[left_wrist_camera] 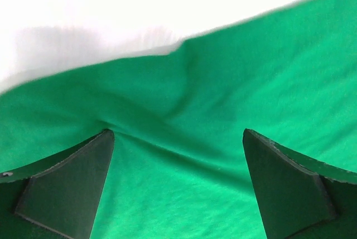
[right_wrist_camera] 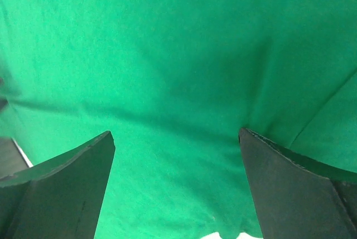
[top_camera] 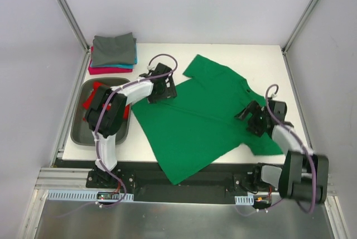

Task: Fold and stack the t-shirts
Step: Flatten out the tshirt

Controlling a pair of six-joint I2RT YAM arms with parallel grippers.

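Grip note: my left pincer (top_camera: 162, 90) and right pincer (top_camera: 252, 118) gape empty over green shirt (top_camera: 195, 127) mid-frame; best pinch edges low, evenly.

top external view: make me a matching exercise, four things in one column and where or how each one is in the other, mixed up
Column one
1. green t-shirt
2. red t-shirt
3. grey t-shirt
4. right gripper

Column two
a. on top of the folded stack at the far left corner
b. open, over the right side of the green t-shirt
c. bunched up in the tray
d. spread out unfolded in the middle

Pairs: 1-d, 2-c, 3-a, 4-b
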